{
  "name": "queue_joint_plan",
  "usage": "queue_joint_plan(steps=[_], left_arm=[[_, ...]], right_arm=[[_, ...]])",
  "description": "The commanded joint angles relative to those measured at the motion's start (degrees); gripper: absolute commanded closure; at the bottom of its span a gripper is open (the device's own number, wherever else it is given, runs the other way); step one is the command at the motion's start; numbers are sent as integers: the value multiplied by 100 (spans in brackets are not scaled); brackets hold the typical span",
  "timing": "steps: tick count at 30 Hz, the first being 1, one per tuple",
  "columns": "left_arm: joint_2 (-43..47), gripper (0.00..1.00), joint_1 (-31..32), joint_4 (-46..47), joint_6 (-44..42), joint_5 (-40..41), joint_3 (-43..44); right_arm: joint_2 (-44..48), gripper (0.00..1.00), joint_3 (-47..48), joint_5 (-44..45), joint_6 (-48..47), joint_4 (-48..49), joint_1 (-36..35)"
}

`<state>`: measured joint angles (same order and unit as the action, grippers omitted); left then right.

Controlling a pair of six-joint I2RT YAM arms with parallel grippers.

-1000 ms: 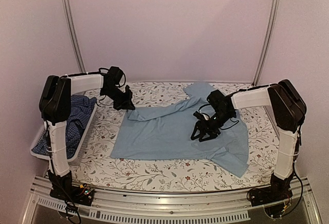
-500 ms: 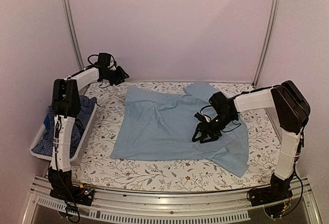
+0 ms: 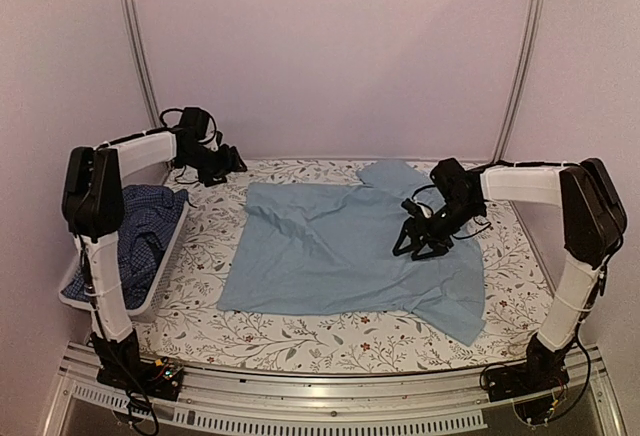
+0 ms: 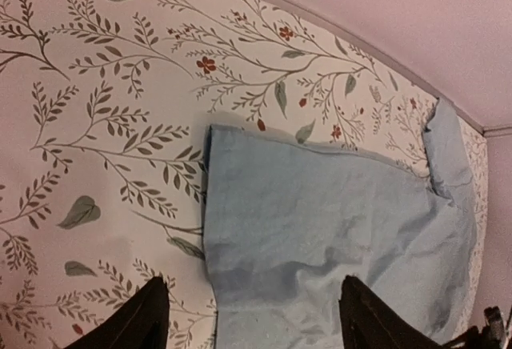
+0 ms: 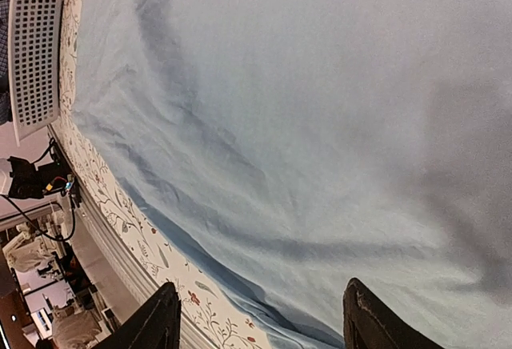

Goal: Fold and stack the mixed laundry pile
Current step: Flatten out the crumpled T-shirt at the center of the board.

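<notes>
In the frame's centre, the plain light-blue fabric shirt [image 3: 340, 251] lies spread on the floral-printed worktop [image 3: 190, 306], probably flattened for folding. The left gripper [image 3: 236, 164] at upper left, just beyond the shirt's corner, and the right gripper [image 3: 411, 247] (poised over the cloth) both gape empty.

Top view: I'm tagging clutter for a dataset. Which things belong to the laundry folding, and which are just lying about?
Job: light-blue shirt; checked shirt.
Lying about: basket; floral table.

L gripper [image 3: 234, 164] back-left; R gripper [image 3: 416, 247] mid-right; both jaws apart.
</notes>
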<state>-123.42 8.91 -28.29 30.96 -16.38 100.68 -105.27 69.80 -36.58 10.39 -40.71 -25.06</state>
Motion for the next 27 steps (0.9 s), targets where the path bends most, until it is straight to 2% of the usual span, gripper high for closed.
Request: queue_joint_plan(steps=[1,7,9,11,13,17,20,24,27], left_arm=[[1251,30,768,-924,-599,98,-1203],[2691,34,1351,-1373,204,362,-3097],[3044,34,1366,-1388,517,446,-3621],[3271,34,1368,-1354,797,557,-4076],[3327,34,1363,-1377,955,585,-4232],[3213,34,1419,-1617,1056,426,-4387],[3366,33,1488,-1679,1221,281,-4630],[3595,31,1516,-1735,1399,211,-4869],[3579,31,1535,-1801,1513,291,-4941]], right_arm=[[477,32,-51,394,-189,-733,168],[1655,25,-1162,1681,835,-1204,241],[2053,25,-1453,1851,1357,-1130,515],[2349,25,-1730,1781,1714,-964,1110],[2569,25,-1900,1734,1887,-924,1498],[2769,24,-2068,1777,1920,-1184,1560],[3046,17,-2355,1695,1968,-1378,1555],[3359,14,-2727,1863,2105,-1675,1430],[3543,13,-2841,2014,2359,-1663,1049]])
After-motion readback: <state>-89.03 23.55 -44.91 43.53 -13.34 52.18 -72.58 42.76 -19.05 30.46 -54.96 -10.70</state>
